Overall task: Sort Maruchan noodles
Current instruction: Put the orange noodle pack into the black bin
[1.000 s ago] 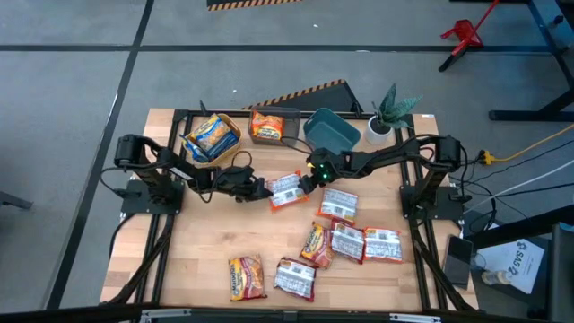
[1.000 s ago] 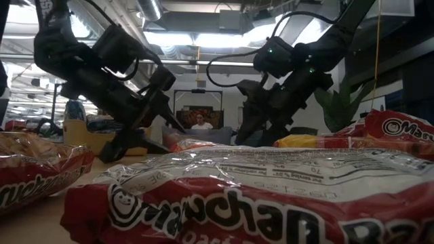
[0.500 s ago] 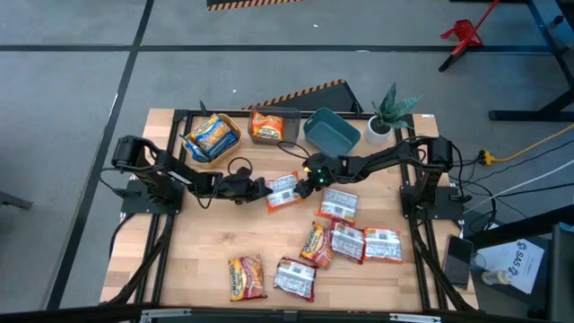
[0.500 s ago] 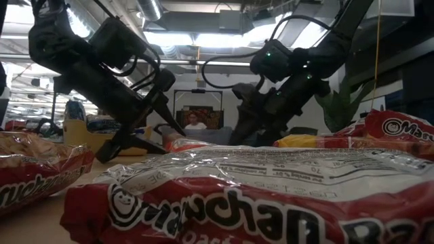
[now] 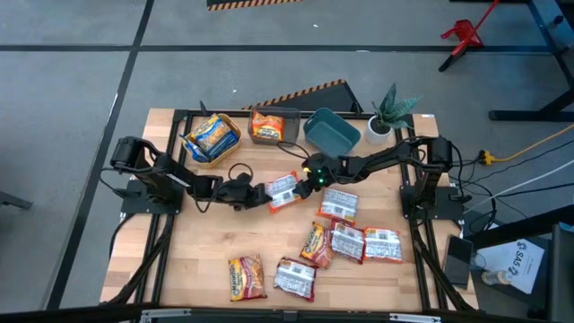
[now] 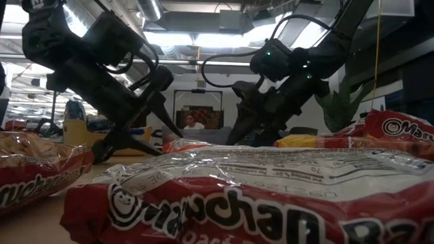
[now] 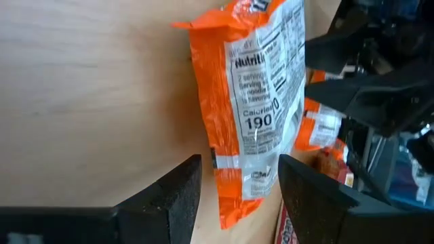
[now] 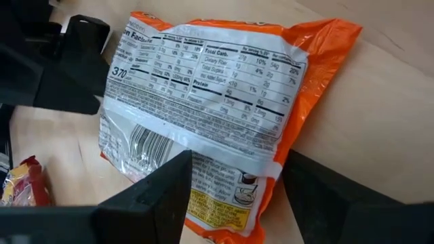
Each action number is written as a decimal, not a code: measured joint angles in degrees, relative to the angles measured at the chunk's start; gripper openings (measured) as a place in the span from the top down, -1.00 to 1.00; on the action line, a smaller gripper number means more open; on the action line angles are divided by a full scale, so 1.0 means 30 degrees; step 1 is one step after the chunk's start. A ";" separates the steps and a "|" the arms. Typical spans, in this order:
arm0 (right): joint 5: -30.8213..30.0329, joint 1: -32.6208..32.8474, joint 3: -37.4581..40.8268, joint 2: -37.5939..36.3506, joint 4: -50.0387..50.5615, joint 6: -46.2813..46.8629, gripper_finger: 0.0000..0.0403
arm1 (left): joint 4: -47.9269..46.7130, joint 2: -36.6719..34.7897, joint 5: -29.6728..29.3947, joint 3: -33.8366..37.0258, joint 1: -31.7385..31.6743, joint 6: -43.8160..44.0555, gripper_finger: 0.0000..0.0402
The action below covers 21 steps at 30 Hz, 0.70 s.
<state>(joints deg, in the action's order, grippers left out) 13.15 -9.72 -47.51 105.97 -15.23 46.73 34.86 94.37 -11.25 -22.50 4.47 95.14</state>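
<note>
While both arms reach toward the middle of the table (image 5: 206, 269), an orange noodle packet (image 5: 283, 189) lies between them, label side up, showing its nutrition panel. The left gripper (image 5: 260, 191) sits at one end of this packet with its jaws open, one finger on each side of the packet's edge; the wrist view does not show them pressing it. The right gripper (image 5: 303, 182) stands at the opposite end, jaws likewise open and straddling the packet. The packet rests on the wood. Six further packets (image 5: 347, 240) lie scattered nearer the front edge, mostly red and silver. At the back, a yellow bin (image 5: 212, 136) holds a blue packet, a second bin (image 5: 267, 126) holds an orange one, and a teal bin (image 5: 332, 131) stands beside a potted plant (image 5: 386, 115).
</note>
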 joint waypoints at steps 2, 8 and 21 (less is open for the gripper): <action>0.0243 0.0000 0.0000 0.0013 -0.0080 0.0013 -0.07 | -0.0017 0.0000 -0.0273 0.0000 -0.0056 0.0070 0.06; 0.0500 0.0007 0.0007 0.0029 -0.0480 0.0271 -0.07 | 0.0063 0.0007 -0.0347 0.0000 -0.0219 -0.0709 0.03; 0.1411 0.0596 -0.0044 0.0044 -0.1852 0.0565 -0.07 | -0.0931 0.0015 -0.1232 -0.0447 -0.0430 -0.1551 -0.21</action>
<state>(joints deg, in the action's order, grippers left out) 17.38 -7.93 -47.64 106.10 -20.79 48.42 32.07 94.41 -14.95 -23.84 3.18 90.48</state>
